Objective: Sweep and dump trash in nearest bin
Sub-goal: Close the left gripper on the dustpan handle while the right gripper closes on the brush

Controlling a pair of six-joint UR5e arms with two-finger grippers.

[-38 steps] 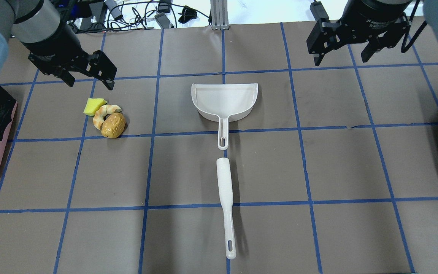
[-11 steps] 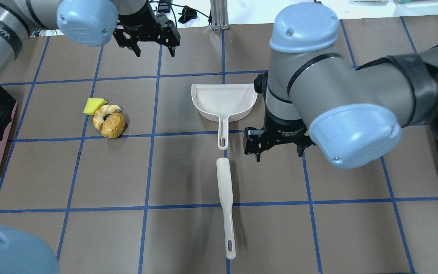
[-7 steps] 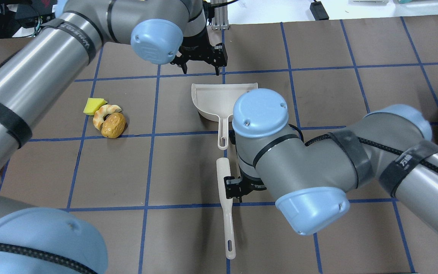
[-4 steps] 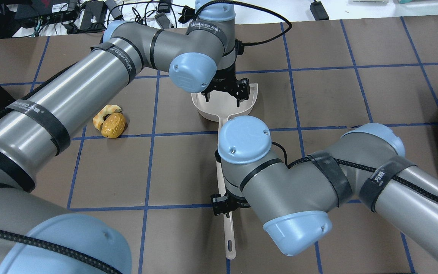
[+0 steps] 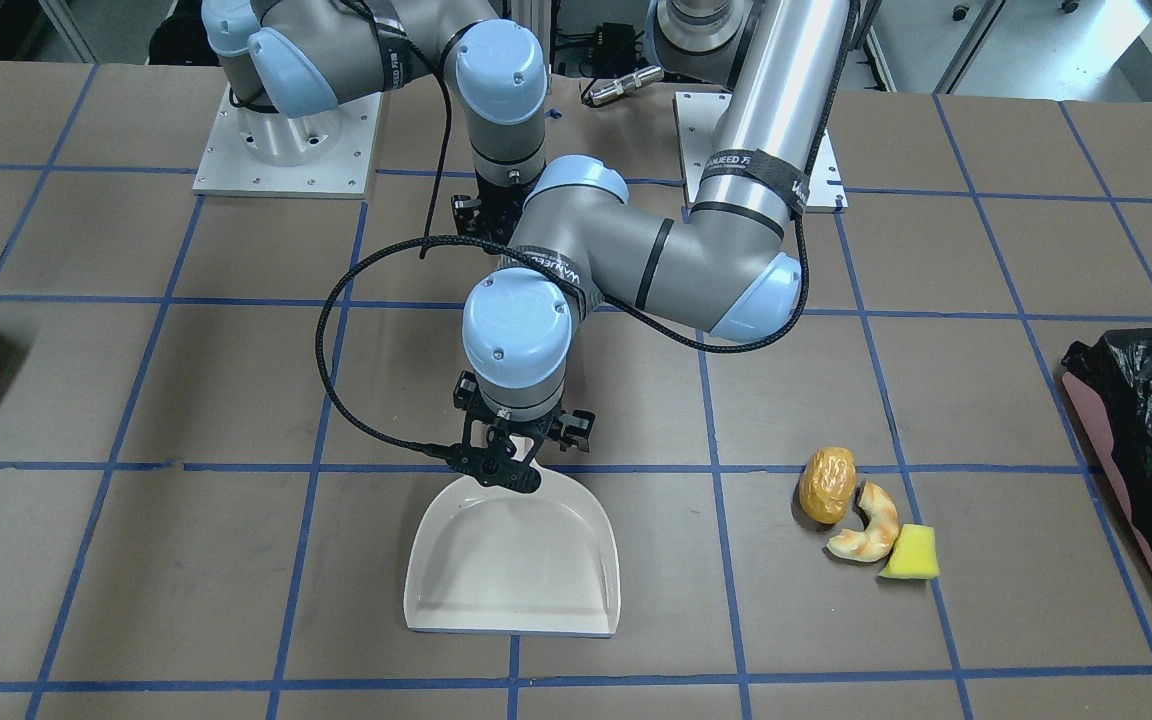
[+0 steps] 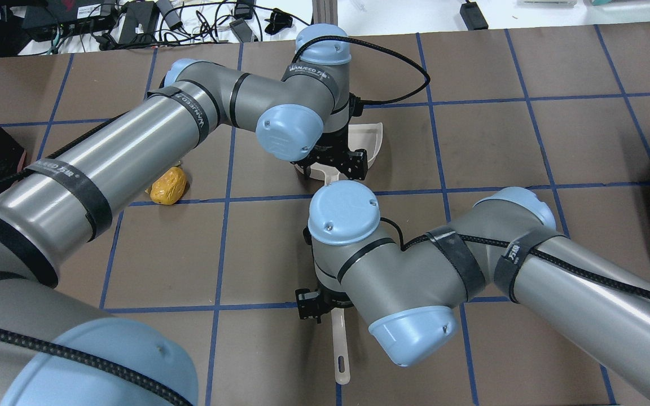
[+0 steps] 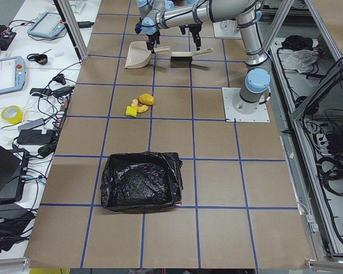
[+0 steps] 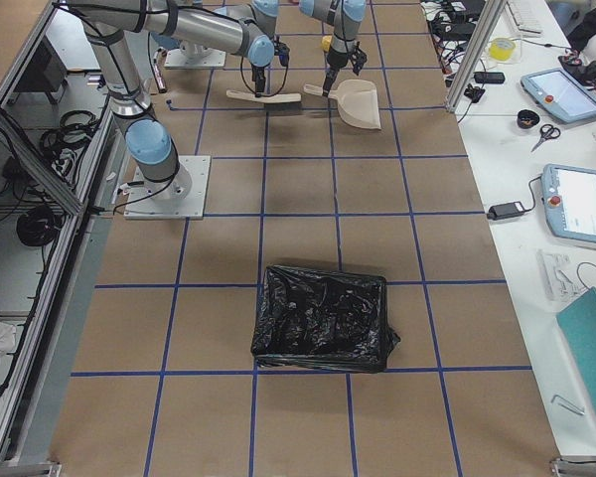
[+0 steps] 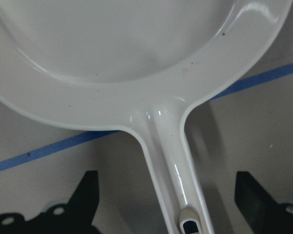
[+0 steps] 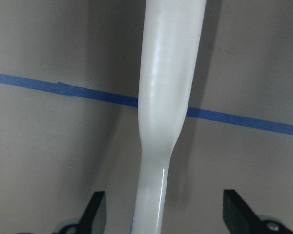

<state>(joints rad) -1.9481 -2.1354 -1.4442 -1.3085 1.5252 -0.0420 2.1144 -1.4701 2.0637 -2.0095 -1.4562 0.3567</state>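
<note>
Notice the bin (image 5: pixel 1136 420) sits well off the left gripper's (image 5: pixel 514 452) outer side, beyond the trash (image 5: pixel 871 538). That judgement favours this arm carrying the dustpan (image 5: pixel 511 560). Its claw is released, fingers (image 9: pixel 88 190) either side of the pan's handle. The right gripper (image 10: pixel 164 209) likewise straddles the brush handle (image 10: pixel 168 73), unclenched. Your overhead view hides both straddles and two trash pieces; the wrist and front views show them.

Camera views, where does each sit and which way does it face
Front-facing: across table, facing robot; both arms, dustpan.
Overhead: behind robot, looking down; both arms.
Left: table's end, bin nearest; arms far.
Right: opposite end, second bin nearest.
Left wrist: down at dustpan handle; left tool.
Right wrist: down at brush; right tool.
Side views share dustpan, brush.
</note>
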